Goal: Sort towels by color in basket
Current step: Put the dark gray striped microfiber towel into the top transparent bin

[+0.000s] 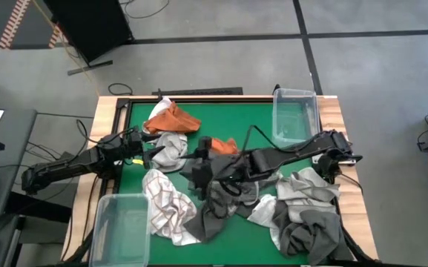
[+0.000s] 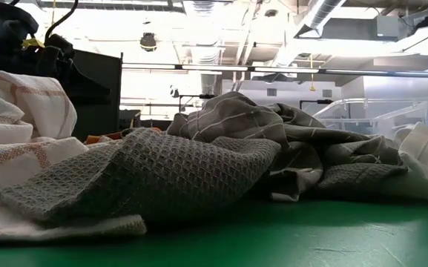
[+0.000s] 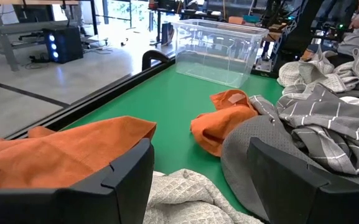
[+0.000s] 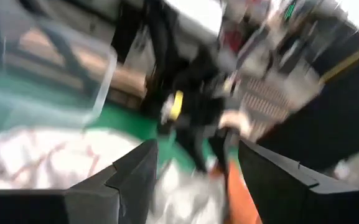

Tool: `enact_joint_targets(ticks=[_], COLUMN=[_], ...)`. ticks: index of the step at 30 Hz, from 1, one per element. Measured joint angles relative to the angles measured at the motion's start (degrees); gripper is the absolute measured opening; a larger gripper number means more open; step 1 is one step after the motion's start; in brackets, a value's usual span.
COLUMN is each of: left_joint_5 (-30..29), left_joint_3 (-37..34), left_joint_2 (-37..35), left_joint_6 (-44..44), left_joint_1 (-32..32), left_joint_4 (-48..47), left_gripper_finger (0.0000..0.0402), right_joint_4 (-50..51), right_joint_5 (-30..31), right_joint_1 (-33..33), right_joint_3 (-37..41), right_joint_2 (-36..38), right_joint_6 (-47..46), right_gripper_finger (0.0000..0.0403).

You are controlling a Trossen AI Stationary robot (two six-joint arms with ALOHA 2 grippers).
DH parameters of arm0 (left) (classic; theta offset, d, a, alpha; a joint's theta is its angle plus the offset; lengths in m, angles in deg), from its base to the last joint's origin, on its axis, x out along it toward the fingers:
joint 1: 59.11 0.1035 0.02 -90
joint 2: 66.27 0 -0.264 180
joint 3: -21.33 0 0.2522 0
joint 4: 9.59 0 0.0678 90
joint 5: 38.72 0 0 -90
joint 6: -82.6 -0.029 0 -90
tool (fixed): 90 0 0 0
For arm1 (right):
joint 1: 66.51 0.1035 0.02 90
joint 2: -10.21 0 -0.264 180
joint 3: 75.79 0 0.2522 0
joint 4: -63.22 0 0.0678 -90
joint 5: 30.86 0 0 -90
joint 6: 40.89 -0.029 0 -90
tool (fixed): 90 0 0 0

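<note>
Towels lie strewn over the green table [image 1: 258,122]: a rust-orange one [image 1: 170,119] at the far left, a smaller orange one [image 1: 225,146] mid-table, a light grey one [image 1: 170,148], a white checked one [image 1: 165,208], dark grey ones [image 1: 221,204] and a mixed heap [image 1: 303,219] at the near right. My left gripper [image 1: 151,148] stands open and low beside the light grey towel [image 3: 191,199], with the orange towel [image 3: 61,155] just past one finger. My right gripper [image 4: 191,186] is open and holds nothing, raised over the table's middle [image 1: 197,159] and pointing toward the left arm.
A clear bin [image 1: 295,115] stands at the far right corner and another clear bin [image 1: 121,230] at the near left corner. A wooden rim [image 1: 113,111] borders the table. In the low view a grey waffle towel [image 2: 162,170] fills the foreground.
</note>
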Motion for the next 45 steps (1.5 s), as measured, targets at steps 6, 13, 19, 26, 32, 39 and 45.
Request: enact_joint_targets(ticks=[6, 13, 19, 26, 32, 39, 45], left_joint_5=[0.0, 0.0, 0.0, 0.0, 0.0, 0.0, 0.0], left_joint_3=[0.0, 0.0, 0.0, 0.0, 0.0, 0.0, 0.0], left_joint_2=[0.0, 0.0, 0.0, 0.0, 0.0, 0.0, 0.0], left_joint_6=[0.0, 0.0, 0.0, 0.0, 0.0, 0.0, 0.0], left_joint_1=[0.0, 0.0, 0.0, 0.0, 0.0, 0.0, 0.0], left_joint_4=[0.0, 0.1, 0.1, 0.1, 0.1, 0.1, 0.1], left_gripper_finger=[0.0245, 0.0245, 0.0245, 0.0245, 0.0245, 0.0245, 0.0245], right_joint_4=[23.0, 36.8, 38.5, 37.0, 30.4, 21.3, 11.1], right_joint_5=[-7.8, -13.5, -13.8, -17.4, -19.5, -19.5, -19.5], right_joint_1=[-3.0, -4.7, -3.4, -3.2, -3.1, -3.3, -3.3], right_joint_3=[-4.0, -2.9, 0.4, 7.9, 14.6, 22.2, 30.2], right_joint_2=[0.1, 0.0, 0.1, 0.0, -0.1, 0.0, 0.0], right_joint_6=[-18.2, -31.1, -37.6, -46.2, -47.9, -47.9, -47.9], right_gripper_finger=[0.0262, 0.0262, 0.0262, 0.0262, 0.0262, 0.0262, 0.0262])
